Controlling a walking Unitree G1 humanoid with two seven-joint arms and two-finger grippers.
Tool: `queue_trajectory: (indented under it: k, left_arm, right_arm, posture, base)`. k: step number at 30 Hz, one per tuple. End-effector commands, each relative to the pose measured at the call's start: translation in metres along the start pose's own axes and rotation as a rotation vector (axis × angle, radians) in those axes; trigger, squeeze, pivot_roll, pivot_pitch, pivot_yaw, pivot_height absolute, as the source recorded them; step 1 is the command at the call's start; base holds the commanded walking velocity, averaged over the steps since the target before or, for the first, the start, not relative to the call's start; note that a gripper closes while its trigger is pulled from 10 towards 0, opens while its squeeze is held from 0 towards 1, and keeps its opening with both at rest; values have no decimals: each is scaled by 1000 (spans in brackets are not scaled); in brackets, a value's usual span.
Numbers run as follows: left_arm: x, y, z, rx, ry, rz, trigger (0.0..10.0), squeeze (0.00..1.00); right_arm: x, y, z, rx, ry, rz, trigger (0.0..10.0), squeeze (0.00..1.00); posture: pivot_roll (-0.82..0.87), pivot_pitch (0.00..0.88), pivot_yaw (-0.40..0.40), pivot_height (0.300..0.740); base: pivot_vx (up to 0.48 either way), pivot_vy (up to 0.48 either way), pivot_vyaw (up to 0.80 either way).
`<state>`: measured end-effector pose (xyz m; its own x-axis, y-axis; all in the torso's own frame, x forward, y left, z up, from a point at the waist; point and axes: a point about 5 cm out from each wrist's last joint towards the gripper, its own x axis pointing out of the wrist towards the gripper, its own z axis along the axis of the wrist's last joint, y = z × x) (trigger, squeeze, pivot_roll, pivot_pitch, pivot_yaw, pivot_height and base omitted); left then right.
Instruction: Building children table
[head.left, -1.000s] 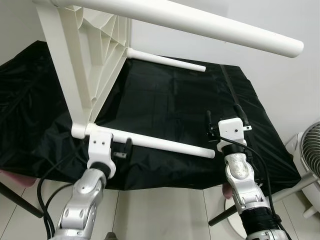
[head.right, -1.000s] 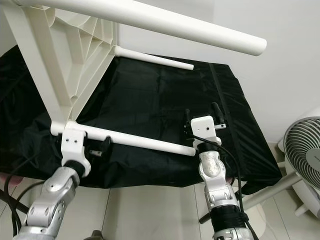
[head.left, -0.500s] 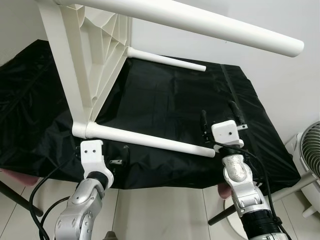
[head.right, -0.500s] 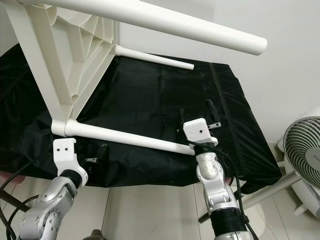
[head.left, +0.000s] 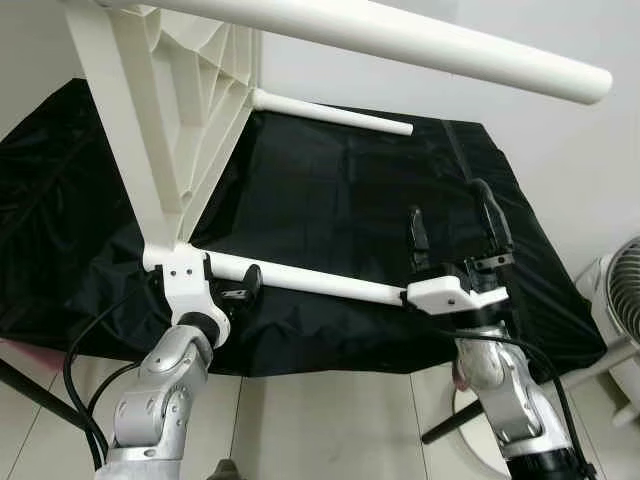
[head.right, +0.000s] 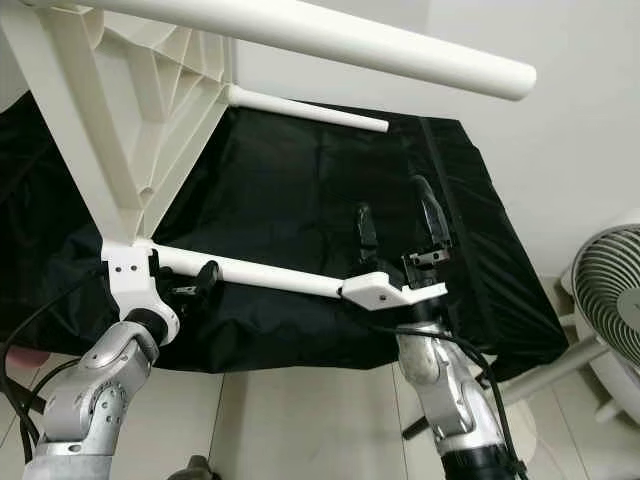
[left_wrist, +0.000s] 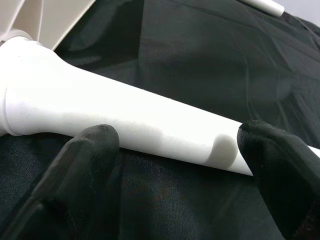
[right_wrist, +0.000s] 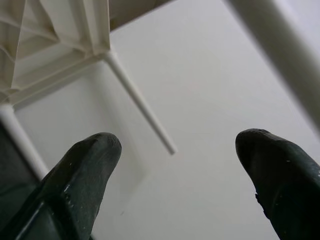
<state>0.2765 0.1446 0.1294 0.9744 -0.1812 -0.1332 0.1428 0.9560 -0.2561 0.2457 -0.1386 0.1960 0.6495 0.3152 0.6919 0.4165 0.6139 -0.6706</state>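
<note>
The white children's table (head.left: 185, 110) lies on its side on a black cloth (head.left: 330, 190), its ribbed underside facing right and its legs sticking out to the right. The near lower leg (head.left: 320, 283) runs just above the cloth. My left gripper (head.left: 238, 290) is open at the base of that leg; in the left wrist view the leg (left_wrist: 125, 125) crosses just beyond the left gripper (left_wrist: 182, 142), between its two fingertips. My right gripper (head.left: 455, 228) is at the leg's free end, open and empty, fingers pointing up, with the wall behind it in the right wrist view (right_wrist: 182, 147).
The top leg (head.left: 400, 45) crosses high overhead and the far leg (head.left: 335, 110) lies at the back of the cloth. A white fan (head.right: 605, 310) stands on the floor at the right. The cloth's front edge is just ahead of both arms, with tiled floor below.
My left gripper drew back from the lower leg, then returned to its base. My right wrist tipped back so its fingers now point up at the leg's free end.
</note>
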Motion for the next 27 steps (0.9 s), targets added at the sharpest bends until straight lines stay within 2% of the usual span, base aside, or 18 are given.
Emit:
queue_trajectory:
  k: [1, 5, 6, 8, 9, 12, 15, 17, 20, 22, 23, 24, 27]
  left_arm:
    - [6, 0, 1, -7, 17, -19, 10000, 0]
    - [9, 1, 3, 0, 15, -24, 10000, 0]
    - [10, 1, 4, 3, 14, -26, 10000, 0]
    - [11, 0, 5, 5, 12, -29, 10000, 0]
    - [10, -1, 5, 12, 11, -36, 10000, 0]
    - [9, -1, 4, 13, 11, -36, 10000, 0]
    - [9, -1, 3, 16, 14, -36, 10000, 0]
    - [9, -1, 2, 20, 18, -39, 10000, 0]
    - [9, -1, 2, 20, 18, -39, 10000, 0]
    - [10, -1, 2, 25, 18, -41, 10000, 0]
    - [10, -1, 2, 25, 18, -41, 10000, 0]
    - [11, -2, 4, 27, 11, -40, 10000, 0]
    - [11, -2, 4, 29, 9, -39, 10000, 0]
  right_arm:
    - [10, -5, 9, -44, -66, -29, 10000, 0]
    - [22, -11, 16, -47, -110, -67, 10000, 0]
    - [28, -14, 20, -16, -126, -74, 10000, 0]
    - [38, -13, 26, 150, -139, -29, 10000, 0]
    - [44, -3, 30, 310, -134, 110, 10000, 0]
    - [45, -4, 34, 323, -165, 130, 10000, 0]
    - [46, -8, 37, 279, -202, 117, 10000, 0]
    - [54, -21, 40, 159, -271, 47, 10000, 0]
    - [54, -21, 40, 159, -271, 47, 10000, 0]
    - [64, -32, 36, 94, -295, -21, 10000, 0]
    - [64, -32, 36, 94, -295, -21, 10000, 0]
    - [75, -41, 33, 35, -313, -78, 10000, 0]
    - [79, -44, 33, 21, -319, -101, 10000, 0]
  posture:
    - [91, 47, -17, 740]
    - [92, 47, -12, 740]
    - [92, 46, -11, 740]
    - [95, 44, -13, 740]
    - [95, 43, -13, 740]
    - [96, 43, -14, 740]
    - [96, 44, -13, 740]
    - [98, 39, -15, 740]
    - [98, 39, -15, 740]
    - [100, 35, -18, 740]
    - [100, 35, -18, 740]
    - [108, 29, -24, 740]
    - [110, 27, -26, 740]
  base:
    - [0, 0, 0]
    - [0, 0, 0]
    - [0, 0, 0]
    - [0, 0, 0]
    - [0, 0, 0]
    - [0, 0, 0]
    - [0, 0, 0]
    - [0, 0, 0]
    - [0, 0, 0]
    - [0, 0, 0]
    - [0, 0, 0]
    - [0, 0, 0]
    - [0, 0, 0]
